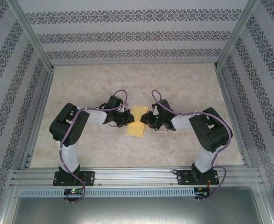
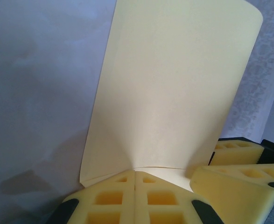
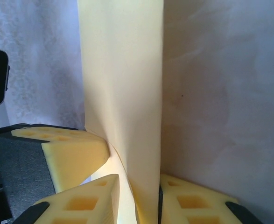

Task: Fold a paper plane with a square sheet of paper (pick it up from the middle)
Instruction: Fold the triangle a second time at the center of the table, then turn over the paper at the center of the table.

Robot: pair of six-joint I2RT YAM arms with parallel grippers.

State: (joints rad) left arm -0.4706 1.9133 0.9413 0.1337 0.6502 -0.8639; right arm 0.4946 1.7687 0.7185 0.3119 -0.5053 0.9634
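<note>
Table top (image 1: pixel 183 84): beige, marbled, matte finish. The walls (image 1: pixel 127 35) on three sides carry pale paper with dark ornamental bands and are framed by aluminium posts (image 1: pixel 31 35). Along the near edge runs an aluminium rail (image 1: pixel 137 176), with a slotted grey strip (image 1: pixel 137 192) just beside it.

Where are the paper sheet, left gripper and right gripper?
paper sheet (image 1: pixel 137 121): top view, its middle.
left gripper (image 2: pixel 134 175): left wrist view, between its fingertips.
right gripper (image 3: pixel 141 186): right wrist view, between its fingertips.

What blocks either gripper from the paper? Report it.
Nothing visible does. The left gripper is shut on the paper and the right gripper is partly open around it, reaching it directly from opposite sides.
</note>
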